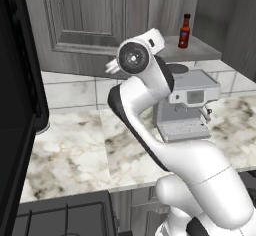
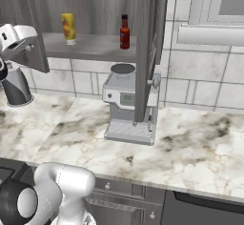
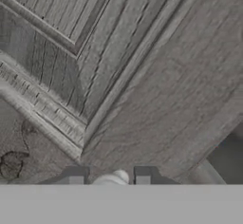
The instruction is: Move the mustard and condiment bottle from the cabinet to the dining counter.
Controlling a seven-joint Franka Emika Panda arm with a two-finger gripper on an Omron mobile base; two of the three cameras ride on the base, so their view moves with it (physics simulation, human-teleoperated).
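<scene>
**Two bottles on the open shelf, jaws closed on a door knob**

Two task bottles stand upright on the grey shelf inside the cabinet (image 2: 90, 47), well apart from each other: the mustard (image 2: 68, 27) toward the left of the shelf and the condiment bottle (image 2: 124, 32) nearer the right-hand open door (image 2: 145, 52). From the left base view the condiment bottle (image 1: 184, 31) shows on the shelf above and behind the arm's upper joint.

The gripper (image 3: 109, 178) sits close against the raised-panel face of a cabinet door (image 3: 156, 90). In the hand view its two dark finger tips (image 3: 76, 176) stand a narrow way apart, with a small round pale knob (image 3: 113, 177) between them; the jaws appear to pinch that knob, though the grey band cuts off the lower part of the grip. In the right base view the white hand (image 2: 16, 38) lies at the far left, up against the edge of the left open door (image 2: 35, 52).

Below the shelf a grey coffee machine (image 2: 128, 107) stands on the marble worktop (image 2: 190, 143) before the tiled backsplash (image 2: 200, 76)
</scene>
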